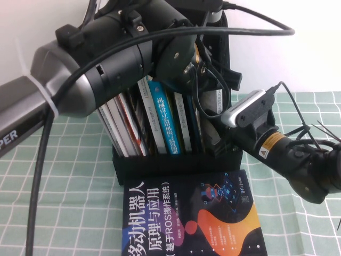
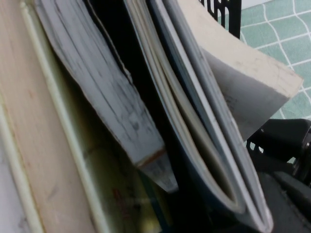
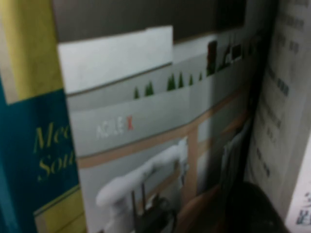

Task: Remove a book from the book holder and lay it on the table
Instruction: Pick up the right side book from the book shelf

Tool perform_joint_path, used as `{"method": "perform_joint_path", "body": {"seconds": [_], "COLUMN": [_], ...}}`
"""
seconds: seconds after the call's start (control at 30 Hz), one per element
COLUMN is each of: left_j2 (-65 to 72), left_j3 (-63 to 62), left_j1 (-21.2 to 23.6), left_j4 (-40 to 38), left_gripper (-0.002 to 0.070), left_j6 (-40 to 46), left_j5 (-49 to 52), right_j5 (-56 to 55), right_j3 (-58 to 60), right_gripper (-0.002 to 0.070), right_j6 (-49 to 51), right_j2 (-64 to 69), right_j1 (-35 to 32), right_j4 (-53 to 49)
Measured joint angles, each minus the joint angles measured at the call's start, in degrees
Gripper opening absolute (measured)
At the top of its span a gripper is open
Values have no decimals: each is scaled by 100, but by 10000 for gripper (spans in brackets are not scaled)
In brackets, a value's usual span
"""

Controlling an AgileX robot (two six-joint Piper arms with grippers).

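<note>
Book holder: the black rack stands upright at the centre of the bench, books packed upright or leaning between its dividers.
Blue-spined book: mid-rack, tilted toward 11 o'clock.
Navy book: lies flat on the bench at 6 o'clock from the rack, touching its base.
The book: probably the thick pale one at the rack's right side, around; I cannot pick it out for certain.
Left gripper: hangs over the rack's top at 12 o'clock; jaws hidden, cannot tell their state.
Right gripper: reaches in from 3 o'clock, pushed into the rack's right end; jaws hidden among books, cannot tell.
</note>
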Motion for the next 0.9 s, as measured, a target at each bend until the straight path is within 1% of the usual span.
{"method": "perform_joint_path", "body": {"seconds": [0.27,0.53,0.73,0.9], "left_j2": [-121,-1144,-2133,-2918], "left_j3": [0,0,0,-35], "left_j1": [-24,-154,-165,-165], "left_j4": [-106,51,343,783], "left_gripper": [-3,-3,-3,-3], "left_j6": [0,14,3,14], "left_j5": [-48,-130,222,903], "right_j5": [-215,-196,-76,-213], "right_j3": [0,53,91,91], "right_gripper": [117,117,117,117], "right_j6": [26,3,-65,-436], "right_j2": [34,-398,-916,-1532], "right_j1": [0,0,33,32], "right_j4": [25,191,221,384]}}
